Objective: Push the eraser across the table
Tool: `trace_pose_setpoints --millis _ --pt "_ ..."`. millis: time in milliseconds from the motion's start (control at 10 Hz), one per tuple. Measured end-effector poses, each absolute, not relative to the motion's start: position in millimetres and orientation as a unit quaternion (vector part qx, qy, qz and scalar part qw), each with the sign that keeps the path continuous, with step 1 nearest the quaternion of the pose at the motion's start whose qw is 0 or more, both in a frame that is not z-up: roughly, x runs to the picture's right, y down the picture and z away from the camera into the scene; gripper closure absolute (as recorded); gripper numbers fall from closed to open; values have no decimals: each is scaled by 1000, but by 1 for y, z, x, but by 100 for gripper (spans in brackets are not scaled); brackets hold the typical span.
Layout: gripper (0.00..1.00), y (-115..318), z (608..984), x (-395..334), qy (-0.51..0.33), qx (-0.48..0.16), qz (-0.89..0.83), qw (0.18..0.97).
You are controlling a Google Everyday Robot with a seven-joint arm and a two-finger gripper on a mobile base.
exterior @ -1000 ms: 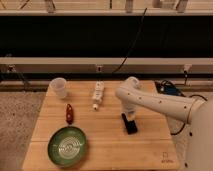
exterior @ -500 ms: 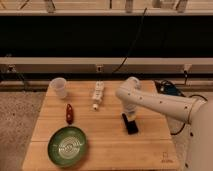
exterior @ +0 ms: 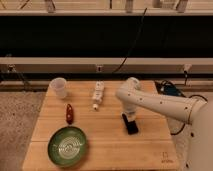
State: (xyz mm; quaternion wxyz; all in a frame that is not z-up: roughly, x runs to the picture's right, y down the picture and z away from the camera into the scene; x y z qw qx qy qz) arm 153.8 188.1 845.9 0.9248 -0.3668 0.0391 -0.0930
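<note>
The eraser (exterior: 132,127) is a flat black slab lying on the light wooden table (exterior: 105,145), right of centre. My white arm comes in from the right, and my gripper (exterior: 129,118) points down at the eraser's far end, touching it or just above it. The eraser's near end sticks out towards the table's front.
A red pepper (exterior: 69,113) lies at the left. A green plate (exterior: 68,146) sits at the front left. A clear cup (exterior: 59,87) stands at the back left. A white power strip (exterior: 98,94) lies at the back centre. A logo mark (exterior: 165,156) is at the front right corner.
</note>
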Motion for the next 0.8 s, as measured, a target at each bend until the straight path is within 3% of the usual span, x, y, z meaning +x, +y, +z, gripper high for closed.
trace_pose_setpoints --millis 800 --pt "100 191 846 159 38 -366 -93 925"
